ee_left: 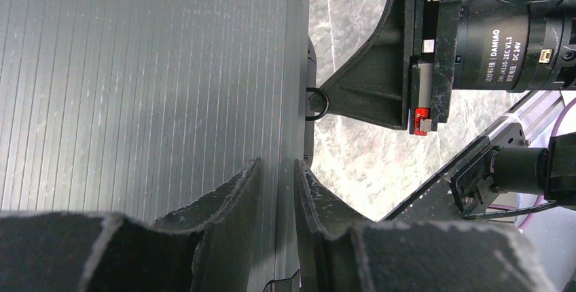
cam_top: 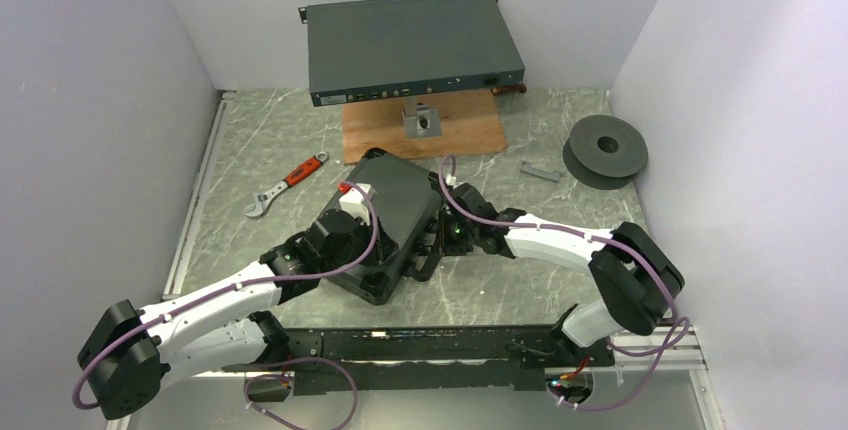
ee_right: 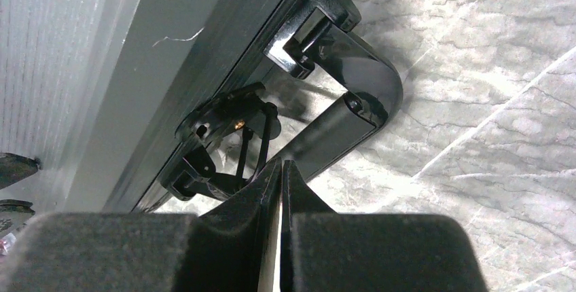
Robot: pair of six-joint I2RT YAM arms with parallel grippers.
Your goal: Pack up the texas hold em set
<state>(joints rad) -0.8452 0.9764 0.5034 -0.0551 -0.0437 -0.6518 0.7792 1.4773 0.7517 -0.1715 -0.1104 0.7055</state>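
Closed briefcase [cam_top: 395, 212] lies on the tabletop [cam_top: 480, 295]; left fingers [ee_left: 238, 193] rest on its lid, while right fingers [ee_right: 261, 190], clenched tight and empty, poke at the latch [ee_right: 224, 112] beside the handle [ee_right: 370, 81].

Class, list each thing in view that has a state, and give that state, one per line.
briefcase: lid shut, lying flat.
handle: free, not gripped.
latch: fastened or not, cannot tell.
left gripper: part open, empty, resting on the briefcase's lid.
right gripper: shut, empty, tips at the latch.
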